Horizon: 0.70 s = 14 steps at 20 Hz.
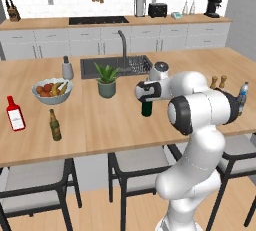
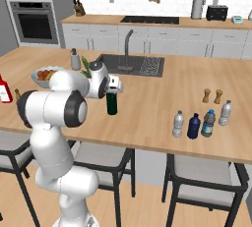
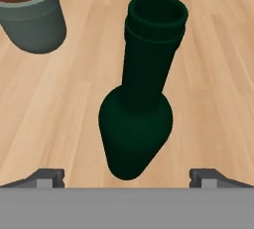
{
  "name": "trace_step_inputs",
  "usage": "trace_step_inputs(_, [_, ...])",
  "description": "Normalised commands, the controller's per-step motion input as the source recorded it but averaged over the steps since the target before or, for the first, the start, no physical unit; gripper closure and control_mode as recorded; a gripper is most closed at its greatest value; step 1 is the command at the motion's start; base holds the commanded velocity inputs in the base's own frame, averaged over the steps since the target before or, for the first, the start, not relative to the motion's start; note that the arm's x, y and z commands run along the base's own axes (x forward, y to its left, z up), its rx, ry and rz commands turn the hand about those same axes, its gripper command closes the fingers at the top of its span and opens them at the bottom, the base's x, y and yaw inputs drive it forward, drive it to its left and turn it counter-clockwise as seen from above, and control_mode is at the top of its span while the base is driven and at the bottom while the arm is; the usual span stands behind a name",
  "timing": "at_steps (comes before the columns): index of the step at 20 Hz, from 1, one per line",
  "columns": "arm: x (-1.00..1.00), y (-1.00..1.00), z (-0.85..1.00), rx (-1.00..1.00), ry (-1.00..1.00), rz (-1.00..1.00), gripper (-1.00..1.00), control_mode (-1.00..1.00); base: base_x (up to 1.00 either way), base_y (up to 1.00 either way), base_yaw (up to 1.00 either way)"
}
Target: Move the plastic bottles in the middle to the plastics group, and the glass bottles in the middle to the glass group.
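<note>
- Jaws spread fully wide, gripping nothing, with the gripper (image 3: 127, 177) poised at a tilt on the near side of the tall dark green glass wine-style bottle (image 3: 139, 89); fingertips (image 3: 47, 178) have not yet reached around it.
- Lined up in front of the open mouth and long neck, likely so a forward move puts the narrow neck between the fingers.
- Green bottle upright on the wooden table (image 1: 110, 125), just beside the grey-potted succulent plant (image 1: 106, 81) and near the dark sink (image 1: 115, 66); in the right base view partly hidden behind the white hand (image 2: 112, 84).
- Glass group well apart at the table's left end: red flask-shaped bottle with white label (image 1: 15, 113) and small olive-brown bottle (image 1: 55, 125), with bare wood beside them for one more.
- Plastic set near the opposite end: clear greyish white-capped bottle (image 2: 178, 124), squat dark blue bottle (image 2: 194, 126), another capped bottle (image 2: 208, 123) touching or nearly touching it, slim clear bottle (image 2: 225, 113) just behind, below two wooden shakers (image 2: 212, 96).
- Judged step: about to grasp the green bottle for carrying leftward; tall shape could tip if clipped.
</note>
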Motion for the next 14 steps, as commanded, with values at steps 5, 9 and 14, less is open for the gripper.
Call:
trace_step_inputs(5, [0.07,-0.01,-0.02,0.0,0.0,0.0,-1.0,-1.0,0.0,0.0,0.0])
trace_step_inputs(9, [0.11,-0.02,-0.03,0.01,0.0,-0.01,-1.0,-1.0,0.0,0.0,0.0])
trace_step_inputs(14, [0.14,0.0,-0.23,0.01,0.02,0.0,-1.0,-1.0,0.0,0.0,0.0])
